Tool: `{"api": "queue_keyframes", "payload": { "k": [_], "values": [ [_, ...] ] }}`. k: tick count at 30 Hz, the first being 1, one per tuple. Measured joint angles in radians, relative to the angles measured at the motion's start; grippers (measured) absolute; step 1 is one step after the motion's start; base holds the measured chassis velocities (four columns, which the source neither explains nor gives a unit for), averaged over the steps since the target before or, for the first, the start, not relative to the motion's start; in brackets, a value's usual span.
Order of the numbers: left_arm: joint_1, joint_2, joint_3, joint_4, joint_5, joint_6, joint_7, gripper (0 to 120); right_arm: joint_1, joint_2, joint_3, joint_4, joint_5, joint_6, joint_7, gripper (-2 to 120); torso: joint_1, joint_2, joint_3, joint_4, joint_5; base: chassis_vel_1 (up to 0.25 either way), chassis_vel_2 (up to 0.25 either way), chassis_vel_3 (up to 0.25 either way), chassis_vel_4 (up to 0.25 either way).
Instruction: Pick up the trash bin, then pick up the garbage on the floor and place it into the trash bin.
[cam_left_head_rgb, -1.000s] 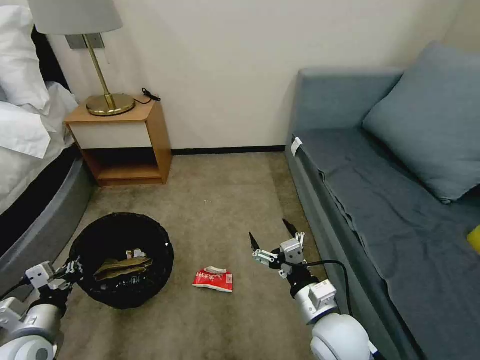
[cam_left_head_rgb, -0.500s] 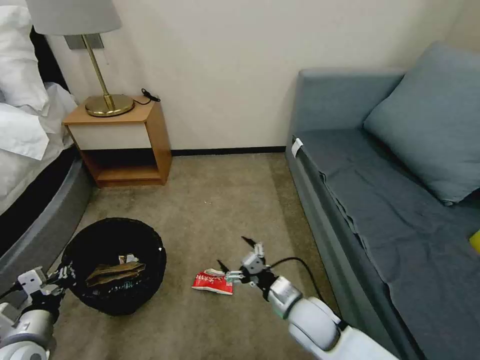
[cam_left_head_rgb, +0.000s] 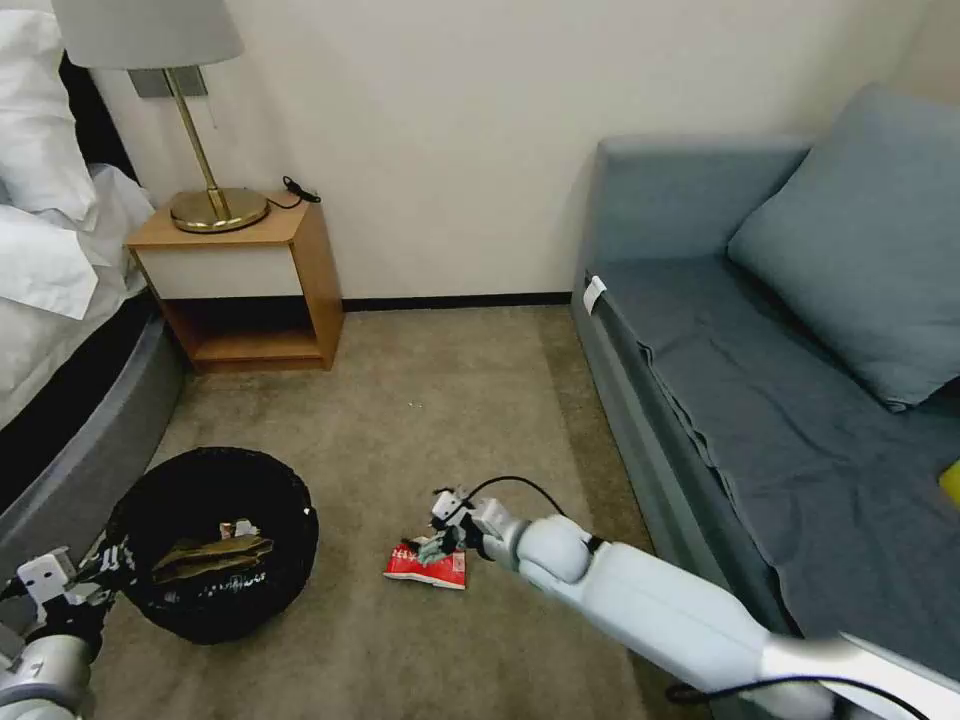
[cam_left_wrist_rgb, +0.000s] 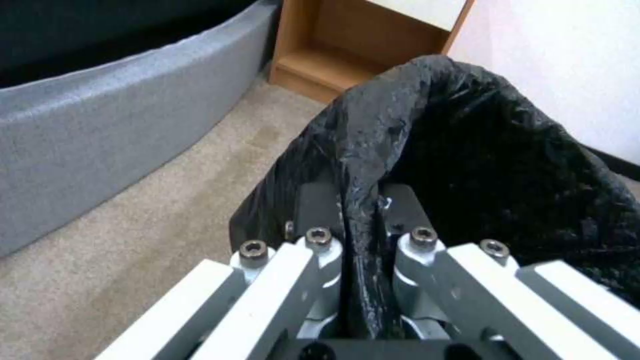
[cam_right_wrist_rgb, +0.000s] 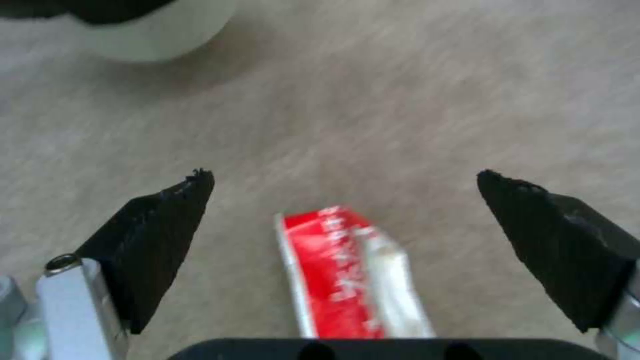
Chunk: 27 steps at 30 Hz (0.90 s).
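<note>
Red-white packet (cam_right_wrist_rgb: 347, 272) half under right pincer (cam_right_wrist_rgb: 347, 200)

Right gripper (cam_left_head_rgb: 428, 549): I've dropped it toward 7 o'clock, straddling the red-white snack packet (cam_left_head_rgb: 428, 566).
Round black bag-lined trash bin (cam_left_head_rgb: 215, 540): shifted toward 7 o'clock.

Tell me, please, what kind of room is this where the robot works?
Most likely a hotel room or a bedroom. A bed with white pillows stands at the left, a wooden nightstand carries a brass lamp, and a grey-blue sofa stands at the right on the carpet.
</note>
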Motion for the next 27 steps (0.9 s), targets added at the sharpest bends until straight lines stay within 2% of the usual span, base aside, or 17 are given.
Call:
{"api": "queue_keyframes", "payload": {
  "k": [6, 12, 27],
  "values": [
    [-0.009, -0.001, 0.006, -0.015, -0.001, 0.003, -0.001, 4, 0.024, 0.053, -0.010, -0.127, 0.019, -0.070, -0.080, 100, 0.000, 0.000, 0.000, -0.0002, -0.0001, 0.000, 0.000, 0.000, 0.000],
    [-0.010, 0.007, 0.006, -0.021, -0.002, 0.007, -0.001, 4, 0.025, 0.074, -0.005, -0.203, 0.009, -0.074, -0.107, 100, 0.000, 0.000, 0.000, -0.0003, 0.0001, 0.000, 0.000, 0.000, 0.000],
    [-0.013, 0.009, 0.007, -0.023, 0.001, 0.014, -0.001, 4, 0.001, 0.170, 0.052, -0.463, -0.126, 0.022, -0.117, 99, 0.000, 0.000, 0.000, -0.0002, 0.0000, 0.000, 0.000, 0.000, 0.000]
  ]
}}
